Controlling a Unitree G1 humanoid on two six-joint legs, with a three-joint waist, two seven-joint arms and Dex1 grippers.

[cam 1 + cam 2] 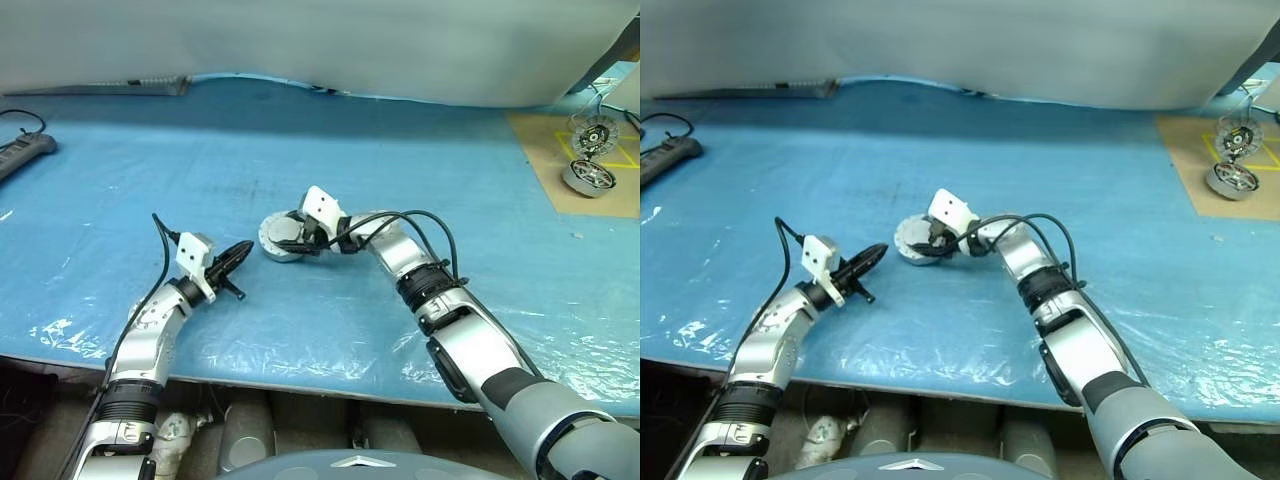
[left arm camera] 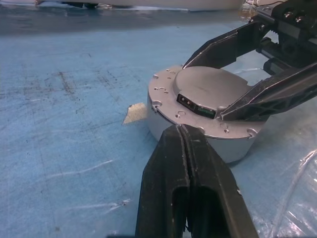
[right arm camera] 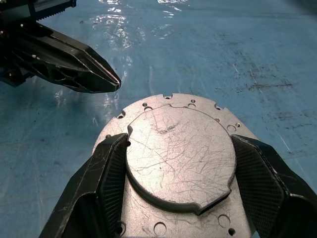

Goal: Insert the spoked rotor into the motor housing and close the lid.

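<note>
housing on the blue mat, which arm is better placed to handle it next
Right, most likely. The right claw already has its open fingers on either side of the housing, over its flat top. The left claw is shut and sits beside the housing, pointing at it, not around it.

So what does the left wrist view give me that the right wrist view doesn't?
Left wrist view alone: the motor housing's side wall, a small dark connector on its top plate, and a pale scrap on the blue mat beside it. Right wrist view alone: the scratched raised disc seen from above, with the right gripper's fingers flanking it on both sides. Both show the housing on the mat, the shut left gripper pointing at it, and the right gripper spread across its top.
</note>
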